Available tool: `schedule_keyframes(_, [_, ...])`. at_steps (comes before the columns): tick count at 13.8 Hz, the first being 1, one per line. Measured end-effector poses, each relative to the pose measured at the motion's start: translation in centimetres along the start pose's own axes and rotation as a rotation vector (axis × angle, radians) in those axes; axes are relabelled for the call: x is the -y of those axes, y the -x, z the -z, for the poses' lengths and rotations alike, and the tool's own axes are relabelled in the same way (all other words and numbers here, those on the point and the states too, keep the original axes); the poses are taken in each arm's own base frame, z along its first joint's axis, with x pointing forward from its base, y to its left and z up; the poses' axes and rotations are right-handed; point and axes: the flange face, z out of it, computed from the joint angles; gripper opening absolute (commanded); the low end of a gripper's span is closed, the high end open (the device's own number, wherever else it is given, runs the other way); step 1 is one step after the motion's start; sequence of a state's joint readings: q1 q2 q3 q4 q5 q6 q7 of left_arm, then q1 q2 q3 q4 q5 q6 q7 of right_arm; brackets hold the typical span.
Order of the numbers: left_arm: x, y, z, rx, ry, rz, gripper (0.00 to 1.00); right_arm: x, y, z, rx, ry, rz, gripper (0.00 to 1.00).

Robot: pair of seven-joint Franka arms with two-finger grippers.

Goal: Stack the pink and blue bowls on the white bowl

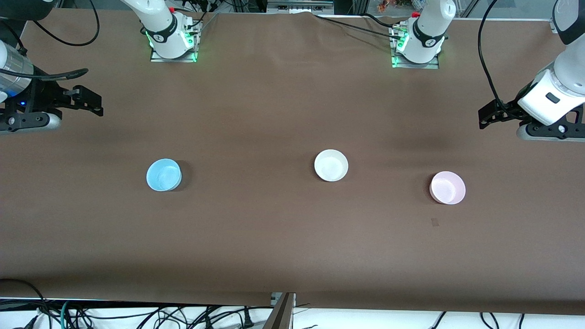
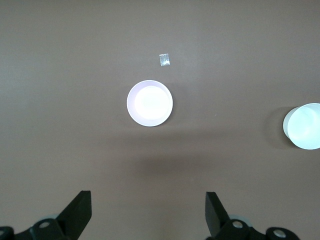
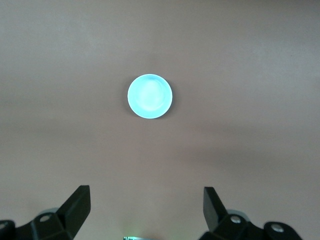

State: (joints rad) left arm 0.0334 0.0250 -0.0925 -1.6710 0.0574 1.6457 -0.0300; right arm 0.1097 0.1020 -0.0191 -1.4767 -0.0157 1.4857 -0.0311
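**Three bowls apart on the table, both grippers high and released**

The white bowl [image 1: 331, 165] sits upright near the middle of the brown table [image 1: 274, 114], empty. The blue bowl [image 1: 163, 175] stands well apart from it at about 9 o'clock in the front view, toward the right arm's end of the table and slightly nearer the front camera. The pink bowl [image 1: 448, 187] stands well apart at about 4 o'clock from the white bowl, toward the left arm's end and nearer the front camera again. None of the three touches another; nothing is stacked.

A small pale scrap [image 1: 435, 222] lies on the cloth just beside the pink bowl, at about 7 o'clock from it in the front view.

The left gripper [image 1: 486, 119] hangs in the air over the left arm's end of the table, fingers spread wide and holding nothing; in the left wrist view the pink bowl [image 2: 150, 103] lies between the lines of its fingers [image 2: 216, 210], well apart from them, with the white bowl [image 2: 303, 126] at the edge.

The right gripper [image 1: 93, 104] hangs over the right arm's end, likewise spread and empty, the blue bowl [image 3: 150, 96] centred ahead of its fingers [image 3: 79, 205].
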Motion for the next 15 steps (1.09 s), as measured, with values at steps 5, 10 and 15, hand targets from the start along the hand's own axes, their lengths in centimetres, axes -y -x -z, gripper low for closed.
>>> schedule_keyframes(5, [0.00, 0.00, 0.00, 0.000, 0.000, 0.000, 1.00, 0.11, -0.24, 0.14, -0.019, 0.001, 0.002, 1.00])
schedule_keyframes(10, [0.08, 0.12, -0.12, 0.012, 0.000, 0.001, 1.00, 0.08, -0.25, 0.14, -0.020, 0.001, 0.002, 1.00])
schedule_keyframes(15, [0.12, 0.12, -0.25, 0.018, 0.000, 0.002, 1.00, -0.06, -0.25, 0.14, -0.020, 0.001, -0.001, 1.00])
